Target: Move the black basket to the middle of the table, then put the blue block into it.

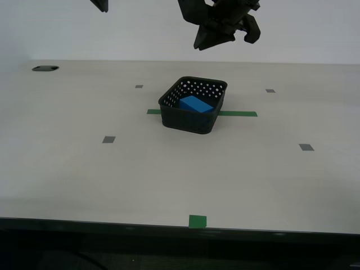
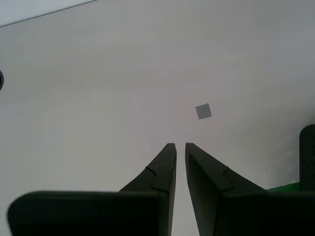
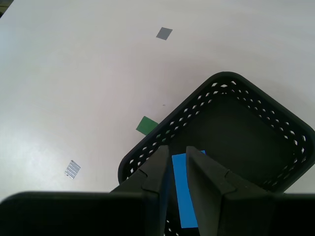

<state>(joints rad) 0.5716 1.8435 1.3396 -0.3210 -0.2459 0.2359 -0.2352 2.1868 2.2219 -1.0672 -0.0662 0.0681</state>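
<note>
The black basket [image 1: 194, 121] stands near the middle of the table [image 1: 84, 169], across the green tape strip [image 1: 239, 113]. The blue block [image 1: 196, 104] lies inside it, tilted against a wall. My first gripper [image 1: 205, 40] hangs high above the basket, shut and empty. In the first wrist view its tips [image 3: 178, 150] are over the basket [image 3: 236, 142], with the block [image 3: 181, 196] showing through the gap. My second gripper [image 2: 180, 146] is shut and empty over bare table; in the exterior view only its tip [image 1: 100, 5] shows at the top left.
Small grey markers [image 1: 109, 139] [image 1: 306, 147] lie on either side of the basket. A green tape square [image 1: 197, 221] sits at the dark front edge. A dark oval [image 1: 45, 68] is at the far left. The basket's edge [image 2: 307, 157] shows in the second wrist view.
</note>
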